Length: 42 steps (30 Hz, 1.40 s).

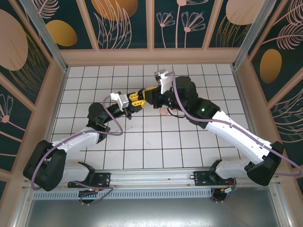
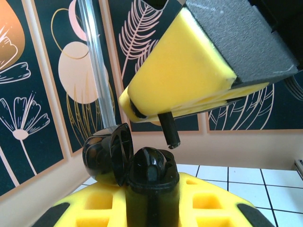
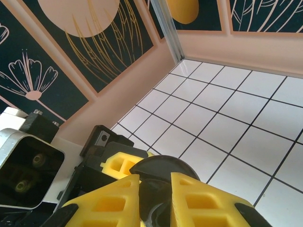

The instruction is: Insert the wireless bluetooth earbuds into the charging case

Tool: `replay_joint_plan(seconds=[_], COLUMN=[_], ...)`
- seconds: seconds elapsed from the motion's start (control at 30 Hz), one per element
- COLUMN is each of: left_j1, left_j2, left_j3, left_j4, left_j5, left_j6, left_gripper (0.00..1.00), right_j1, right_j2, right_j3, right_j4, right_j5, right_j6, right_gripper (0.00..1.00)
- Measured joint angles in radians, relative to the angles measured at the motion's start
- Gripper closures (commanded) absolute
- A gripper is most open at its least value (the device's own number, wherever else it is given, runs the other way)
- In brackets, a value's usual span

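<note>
I see a white tiled table walled by dark panels printed with leaves and flowers. Both robot arms stretch over it and meet above the middle, at a black charging case.

The left gripper sits on the case's left side in the overhead view. In the left wrist view its yellow fingers are clamped on the case body from below. They hold the case upright with its opening facing up. The case's lid is hinged open and tipped back to the left of the body.

The right gripper hangs just above the case. Its yellow fingers are pressed together on a black earbud. The earbud's stem points down toward the case's opening, and a small gap shows between the stem tip and the case's top. In the right wrist view, the case's dark rounded shape sits just beyond the gap between those fingers.

A small pink object lies on the tiles to the right of the case, beside the right arm. It is too small for me to identify.
</note>
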State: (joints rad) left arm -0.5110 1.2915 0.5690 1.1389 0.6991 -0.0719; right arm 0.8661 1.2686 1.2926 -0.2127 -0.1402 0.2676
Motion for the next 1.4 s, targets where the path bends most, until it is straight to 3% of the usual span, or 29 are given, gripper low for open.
replay_joint_plan(seconds=[0.93, 1.4], left_j1=[0.000, 0.000], left_j2=[0.000, 0.000], left_j3=[0.001, 0.001], left_j4=[-0.040, -0.071], left_j5=[0.000, 0.000], left_j6=[-0.025, -0.034], left_gripper=[1.00, 1.00], right_j1=[0.006, 0.027], right_j2=[0.006, 0.008], right_j3=[-0.049, -0.078], right_j4=[0.050, 0.058], right_j5=[0.060, 0.088], right_j6=[-0.002, -0.098], right_gripper=[0.83, 0.84])
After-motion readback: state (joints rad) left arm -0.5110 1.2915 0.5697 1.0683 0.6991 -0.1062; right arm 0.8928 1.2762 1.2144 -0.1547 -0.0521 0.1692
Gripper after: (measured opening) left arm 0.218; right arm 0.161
